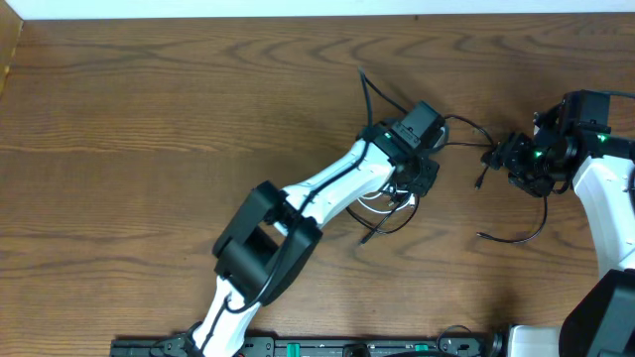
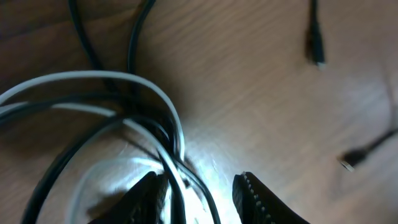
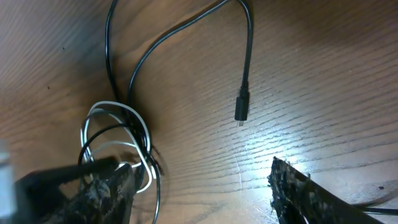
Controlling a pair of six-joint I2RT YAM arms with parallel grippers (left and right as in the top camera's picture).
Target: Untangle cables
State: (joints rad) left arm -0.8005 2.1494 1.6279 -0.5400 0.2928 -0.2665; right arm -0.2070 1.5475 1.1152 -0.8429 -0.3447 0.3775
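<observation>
- The white-and-black left arm (image 1: pixel 332 186) starts at the near edge of the brown wood-grain surface (image 1: pixel 149 119). It bends at a bulky black elbow joint (image 1: pixel 263 238), and its white forearm slants up and to the right towards the middle.
- The black left tool (image 2: pixel 198 190) points down, close over the surface, its two fingers (image 2: pixel 146 200) apart with a clear gap between them.
- The white right arm (image 1: pixel 607 203) runs along the right edge, its black wrist (image 1: pixel 566 134) turned leftward.
- The dark right tool (image 3: pixel 200 171) faces the left one, near it but apart from it, with its rough speckled fingers spread wide.
</observation>
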